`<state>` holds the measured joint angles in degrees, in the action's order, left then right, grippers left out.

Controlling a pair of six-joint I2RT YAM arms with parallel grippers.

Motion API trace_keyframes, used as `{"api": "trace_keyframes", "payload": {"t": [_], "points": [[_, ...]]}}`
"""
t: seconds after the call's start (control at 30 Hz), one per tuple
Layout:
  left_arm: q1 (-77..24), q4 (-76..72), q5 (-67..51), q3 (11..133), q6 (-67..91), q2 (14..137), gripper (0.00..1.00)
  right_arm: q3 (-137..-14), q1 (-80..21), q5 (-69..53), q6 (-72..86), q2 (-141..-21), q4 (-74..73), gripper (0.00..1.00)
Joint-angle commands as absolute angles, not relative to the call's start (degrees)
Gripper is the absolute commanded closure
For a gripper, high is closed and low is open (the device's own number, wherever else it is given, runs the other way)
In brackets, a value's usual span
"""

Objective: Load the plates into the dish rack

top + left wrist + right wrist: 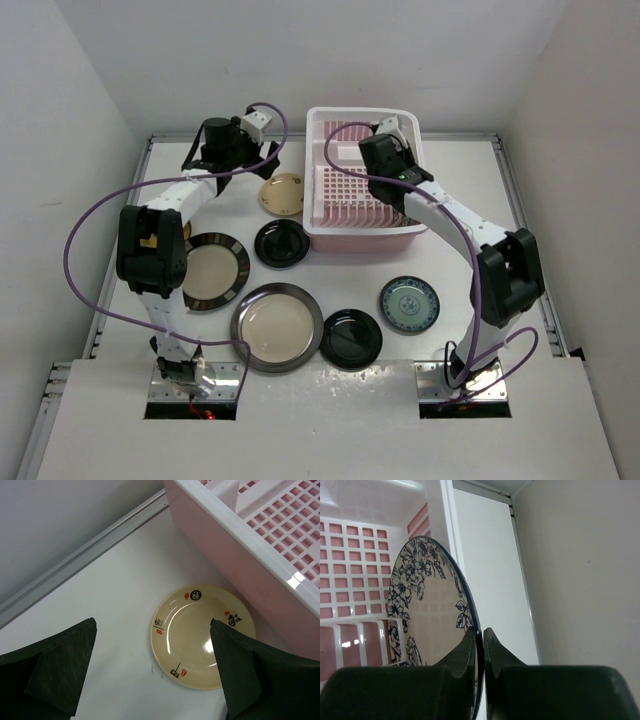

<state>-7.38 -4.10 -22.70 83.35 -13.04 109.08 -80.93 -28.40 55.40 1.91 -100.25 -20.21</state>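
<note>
White-and-dark floral plate [427, 605] stands on edge, its rim pinched between the right gripper's [479, 636] closed fingers. It sits lowered into the dish rack's slots. Left gripper [152, 630], spread wide, hovers above the tan plate [195, 630] at the rack's 9 o'clock.

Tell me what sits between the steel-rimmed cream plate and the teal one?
A glossy black plate, between the steel-rimmed cream plate and teal plate in the top view.
</note>
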Motion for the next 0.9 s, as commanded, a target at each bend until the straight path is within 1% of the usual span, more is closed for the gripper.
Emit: {"api": "trace_keyframes", "payload": {"t": [0.0, 0.03, 0.07, 0.1, 0.23, 0.27, 0.37, 0.47, 0.5, 0.57, 0.6, 0.7, 0.8, 0.83, 0.87], "points": [[-6.7, -6.6, -23.7, 82.8, -13.2, 106.3, 0.00, -80.8, -27.5, 54.1, 9.9, -101.7, -25.5, 0.93], [-6.7, -6.6, -23.7, 82.8, -13.2, 106.3, 0.00, -80.5, -27.7, 53.8, 10.1, -101.5, -25.2, 0.90], [-6.7, -6.6, -23.7, 82.8, -13.2, 106.3, 0.00, -80.7, -27.7, 54.0, 10.1, -101.2, -25.2, 0.83], [-6.7, -6.6, -23.7, 82.8, -13.2, 106.3, 0.00, -80.8, -27.6, 53.5, 10.0, -101.0, -25.3, 0.79], [-6.7, -7.1, -23.7, 82.8, -13.2, 106.3, 0.00, -82.5, -27.8, 53.1, 9.5, -100.7, -26.0, 0.65], [-6.7, -7.1, -23.7, 82.8, -13.2, 106.3, 0.00, -82.8, -27.7, 53.0, 9.4, -100.5, -26.3, 0.58], [-6.7, -7.1, -23.7, 82.3, -13.7, 106.3, 0.00, -84.3, -27.7, 52.0, 9.3, -100.2, -26.6, 0.50], [-6.7, -7.1, -24.3, 82.3, -13.7, 106.3, 0.00, -86.0, -27.6, 50.5, 9.1, -99.8, -28.0, 0.31], [-6.7, -7.1, -25.0, 82.3, -14.2, 106.3, 0.00, -88.0, -27.7, 50.2, 9.1, -99.6, -28.7, 0.17], [-6.7, -6.5, -26.4, 82.3, -14.9, 105.8, 0.00, -89.7, -27.7, 47.7, 9.1, -98.8, -30.4, 0.05], [-6.7, -5.7, -27.2, 82.3, -14.9, 105.8, 0.00, -92.4, -27.9, 46.8, 9.1, -98.7, -31.4, 0.00], [-5.0, -0.7, -31.5, 83.3, -18.5, 105.2, 0.00, -95.1, -27.5, 40.5, 8.1, -96.0, -32.0, 0.00], [-1.2, 10.1, -35.5, 86.5, -20.3, 104.7, 0.00, -94.3, -26.8, 27.6, 6.8, -91.9, -31.2, 0.00], [0.4, 18.7, -37.8, 87.6, -24.3, 105.2, 0.06, -93.9, -26.1, 25.2, 6.5, -90.4, -29.8, 0.00], [3.2, 24.1, -41.4, 88.9, -27.6, 106.2, 0.14, -92.5, -26.1, 22.9, 6.1, -89.7, -29.4, 0.00]]}}
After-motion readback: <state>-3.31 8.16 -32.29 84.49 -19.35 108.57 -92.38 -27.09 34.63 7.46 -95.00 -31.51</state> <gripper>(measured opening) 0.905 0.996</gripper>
